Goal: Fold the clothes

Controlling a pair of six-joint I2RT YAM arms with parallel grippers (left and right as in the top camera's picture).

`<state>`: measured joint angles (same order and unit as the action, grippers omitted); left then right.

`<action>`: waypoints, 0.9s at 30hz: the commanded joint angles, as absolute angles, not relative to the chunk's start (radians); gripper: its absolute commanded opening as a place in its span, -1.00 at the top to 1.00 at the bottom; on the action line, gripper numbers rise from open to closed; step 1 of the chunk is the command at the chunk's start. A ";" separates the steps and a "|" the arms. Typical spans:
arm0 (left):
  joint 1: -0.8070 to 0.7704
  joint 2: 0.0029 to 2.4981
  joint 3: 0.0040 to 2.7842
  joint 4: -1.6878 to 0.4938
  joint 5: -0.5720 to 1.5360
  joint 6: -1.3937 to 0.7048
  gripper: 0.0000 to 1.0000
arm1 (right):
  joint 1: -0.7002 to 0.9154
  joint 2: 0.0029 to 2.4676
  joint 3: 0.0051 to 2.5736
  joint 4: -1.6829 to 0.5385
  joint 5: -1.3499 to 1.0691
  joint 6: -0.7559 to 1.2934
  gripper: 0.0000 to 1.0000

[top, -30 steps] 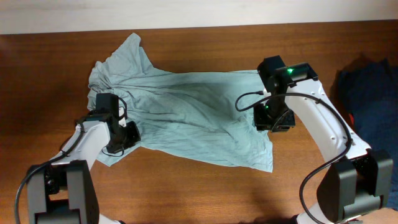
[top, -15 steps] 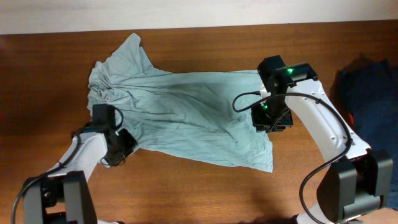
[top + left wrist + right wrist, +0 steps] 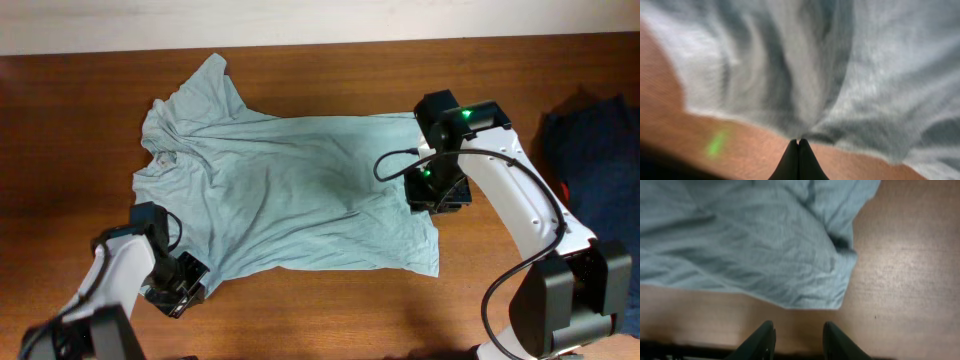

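Shirt (image 3: pixel 290 190): one, pale mint; dark navy garment (image 3: pixel 592 150): one

A pale T-shirt (image 3: pixel 290 190) is laid out on a wooden table (image 3: pixel 330 70), flanked at its edges by the left gripper (image 3: pixel 192 278) and right gripper (image 3: pixel 432 195).

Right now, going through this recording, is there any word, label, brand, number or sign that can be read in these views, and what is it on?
No readable text in any view.
The T-shirt is plain, with no print or tag showing.
The dark navy garment has a red patch that is too small to tell whether it carries lettering.
The green lamp on the right arm is a light, not a sign.
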<state>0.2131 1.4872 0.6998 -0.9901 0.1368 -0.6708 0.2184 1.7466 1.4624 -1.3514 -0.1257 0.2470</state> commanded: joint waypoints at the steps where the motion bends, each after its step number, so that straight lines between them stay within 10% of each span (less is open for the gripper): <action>1: 0.219 1.396 0.700 -1.011 0.050 -0.648 0.99 | 0.222 1.768 1.438 -1.345 -0.139 0.304 0.29; 7: 0.219 1.363 0.700 -0.955 0.044 -0.630 0.99 | 0.222 1.771 1.339 -1.398 -0.147 0.305 0.27; 11: 0.219 1.363 0.700 -0.900 0.044 -0.569 0.99 | 0.210 1.771 1.202 -1.306 -0.144 0.399 -0.27; 27: 0.218 1.363 0.700 -0.846 0.037 -0.477 0.99 | 0.189 1.771 0.922 -1.058 -0.337 0.572 -0.30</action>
<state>0.2131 1.3762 0.6991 -0.8482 0.0502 -0.5339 0.1928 1.7683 0.9791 -1.0958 -0.3054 0.5056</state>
